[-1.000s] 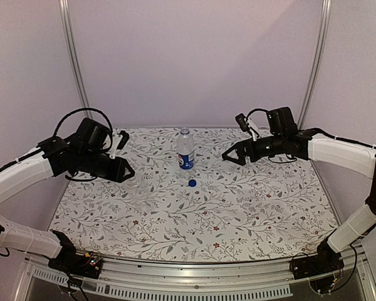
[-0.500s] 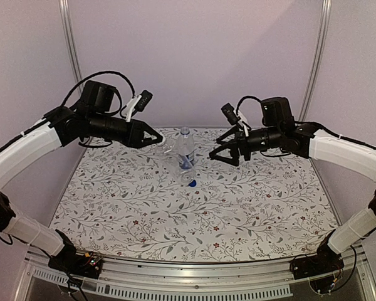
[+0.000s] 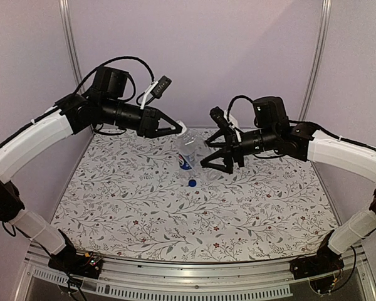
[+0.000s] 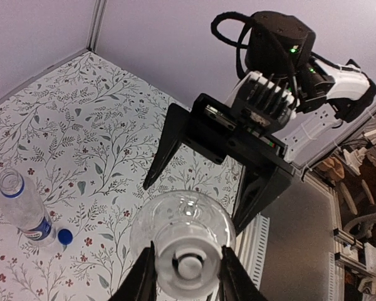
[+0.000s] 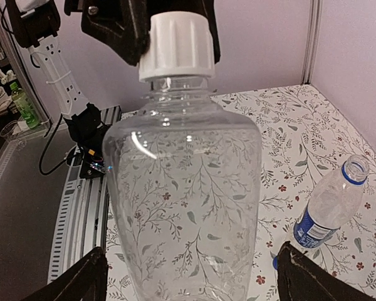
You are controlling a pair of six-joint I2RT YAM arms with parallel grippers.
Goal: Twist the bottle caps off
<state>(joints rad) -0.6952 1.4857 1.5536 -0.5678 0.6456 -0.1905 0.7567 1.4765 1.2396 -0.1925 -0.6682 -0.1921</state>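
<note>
The left gripper [image 4: 187, 276] was clamped on the pale cap [image 5: 177, 44], holding the clear bottle [image 5: 185, 207] aloft, base outward, apparently so the right gripper [image 3: 210, 154], jaws apart astride its body, could brace it. Below stood the labelled bottle [image 5: 329, 207], uncapped.

From above, the clear bottle [image 3: 190, 140] is all but invisible between the grippers, its white cap [image 5: 177, 47] just a small spot there. Just behind it, the labelled bottle [image 3: 185, 161] is half covered. On the wrist views, fingers of left gripper [image 4: 183, 279] and right gripper [image 5: 189, 279] are clipped by the bottom edge, the clear bottle's base too. Cap or neck pinched? Can't tell.
</note>
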